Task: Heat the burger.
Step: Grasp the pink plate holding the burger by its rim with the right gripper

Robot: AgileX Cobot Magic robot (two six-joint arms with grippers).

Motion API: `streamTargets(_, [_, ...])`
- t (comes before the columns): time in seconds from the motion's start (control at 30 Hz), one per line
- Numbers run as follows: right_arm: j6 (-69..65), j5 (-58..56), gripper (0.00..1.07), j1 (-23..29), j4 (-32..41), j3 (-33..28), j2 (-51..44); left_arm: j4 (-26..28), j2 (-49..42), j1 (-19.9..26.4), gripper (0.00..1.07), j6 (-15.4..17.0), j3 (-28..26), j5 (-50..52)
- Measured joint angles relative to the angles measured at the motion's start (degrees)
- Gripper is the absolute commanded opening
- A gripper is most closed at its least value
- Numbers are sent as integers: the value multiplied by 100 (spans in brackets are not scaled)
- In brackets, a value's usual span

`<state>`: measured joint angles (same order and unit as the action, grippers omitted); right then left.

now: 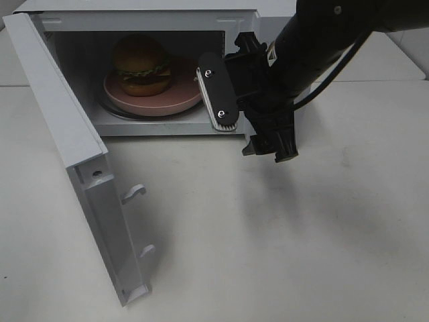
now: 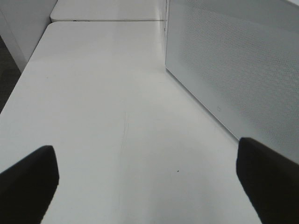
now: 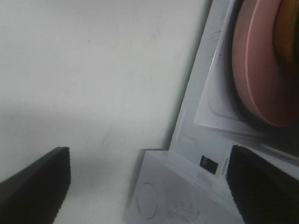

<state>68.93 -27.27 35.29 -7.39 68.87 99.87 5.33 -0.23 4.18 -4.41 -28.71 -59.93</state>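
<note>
**Door Open, Burger Loaded, Closing Yet to Come**

Nearest the high camera hung the microwave's door, swung wide to the left with its latch hooks facing out over the desk. Inside the microwave, the burger sat upright on a pink plate resting on the turntable.

The right pincer hovered at the mouth of the cavity, just beside the plate's rim, its fingers spread apart and holding nothing. The left pincer was out of the high view; its own camera showed its fingers apart over bare desk, near a white perforated panel of the microwave. Whether that panel was the door or a side wall could not be told.

Loading looked finished, so the step in hand was probably clearing the opening before shutting the door. That next move would call for drawing the right arm out of the door's swing, then pushing the door's outer face round until the hooks latched. Only then could heating start.
</note>
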Motion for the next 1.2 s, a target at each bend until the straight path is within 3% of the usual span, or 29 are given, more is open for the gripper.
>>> streamTargets(0.27, [0,206,86,11,-11,390,315,0,0,0,98,0,0,0])
streamTargets(0.93, [-17,882,83,11,-11,527,751,0,0,0,98,0,0,0])
streamTargets(1.2, [-166,917,82,11,-11,974,1157,0,0,0,98,0,0,0])
